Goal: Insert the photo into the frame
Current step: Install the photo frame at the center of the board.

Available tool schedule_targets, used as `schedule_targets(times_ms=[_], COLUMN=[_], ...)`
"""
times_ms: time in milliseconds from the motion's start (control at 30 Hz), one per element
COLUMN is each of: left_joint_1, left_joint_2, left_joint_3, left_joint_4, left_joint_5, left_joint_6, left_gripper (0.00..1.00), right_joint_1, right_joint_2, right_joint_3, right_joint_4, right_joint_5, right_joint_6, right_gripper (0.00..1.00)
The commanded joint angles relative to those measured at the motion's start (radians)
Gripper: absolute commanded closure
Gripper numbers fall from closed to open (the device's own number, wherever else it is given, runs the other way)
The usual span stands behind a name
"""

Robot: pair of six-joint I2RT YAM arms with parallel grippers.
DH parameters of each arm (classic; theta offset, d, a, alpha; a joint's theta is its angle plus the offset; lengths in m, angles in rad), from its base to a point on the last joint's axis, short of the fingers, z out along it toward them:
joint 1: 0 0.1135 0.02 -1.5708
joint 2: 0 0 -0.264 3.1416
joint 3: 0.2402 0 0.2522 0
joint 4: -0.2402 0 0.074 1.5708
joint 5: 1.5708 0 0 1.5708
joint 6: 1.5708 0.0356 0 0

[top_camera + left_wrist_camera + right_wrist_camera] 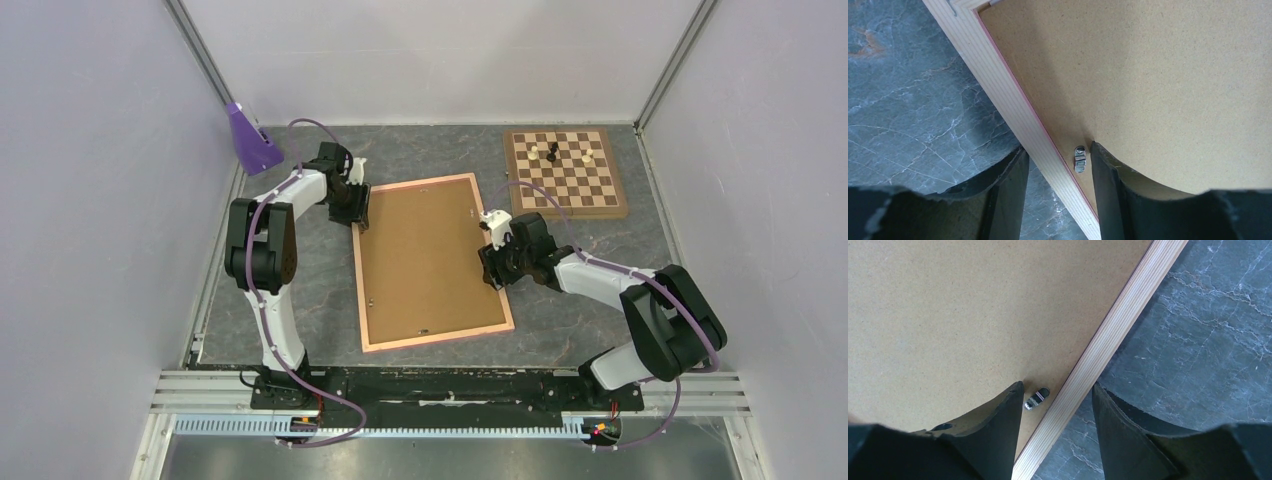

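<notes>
**Both grippers poised at the frame's side rails; no photo to be seen**

The grey marbled table [300, 290] is carrying the frame [440, 337], which is lying flat in the middle with its pale wood back facing up. A plain brown backing board [425, 260] is sitting inside it and filling the opening. The photo is not showing in any view. It may be lying under the board or somewhere out of sight, and I cannot tell which.

The two arms are reaching in from either side. The left gripper [1058, 152] is hanging over the left rail near the far corner, jaws parted and grasping nothing. One finger is standing over the table and the other over the board. The right gripper [1057, 390] is doing the same at the right rail about halfway along, also spread and empty, with the rail running between its fingers.

A chessboard [567, 172] with a few pieces on it is sitting well apart at the far right.

Just inside each rail, a small metal turn clip is lying beside the board-side finger, one on the left [1080, 159] and one on the right [1037, 398].

To my eye the step in hand is working the fastenings of the back. The next move is likely asking each finger to nudge its clip round. That is calling for a light sideways push, low enough to catch the tab without shoving the frame across the table.
</notes>
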Motion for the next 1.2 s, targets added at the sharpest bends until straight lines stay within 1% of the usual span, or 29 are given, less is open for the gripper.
schedule_targets(times_ms=[0, 333, 500, 1167], left_joint_1=[-0.023, -0.022, -0.022, -0.022], left_joint_2=[-0.038, -0.034, -0.022, -0.014], left_joint_3=[-0.020, -0.007, 0.015, 0.037], left_joint_4=[-0.044, -0.049, -0.057, -0.061], left_joint_5=[0.029, 0.009, 0.003, -0.019], left_joint_6=[0.040, 0.047, 0.050, 0.053], left_gripper=[0.45, 0.45, 0.46, 0.46], right_joint_1=[-0.001, -0.001, -0.001, -0.001], right_joint_2=[0.013, 0.017, 0.014, -0.003], right_joint_3=[0.022, 0.022, 0.019, 0.031], right_joint_4=[-0.018, -0.041, -0.067, -0.145], right_joint_5=[-0.003, 0.032, 0.052, 0.080], right_joint_6=[-0.025, -0.055, -0.080, -0.132], right_gripper=[0.45, 0.50, 0.51, 0.50])
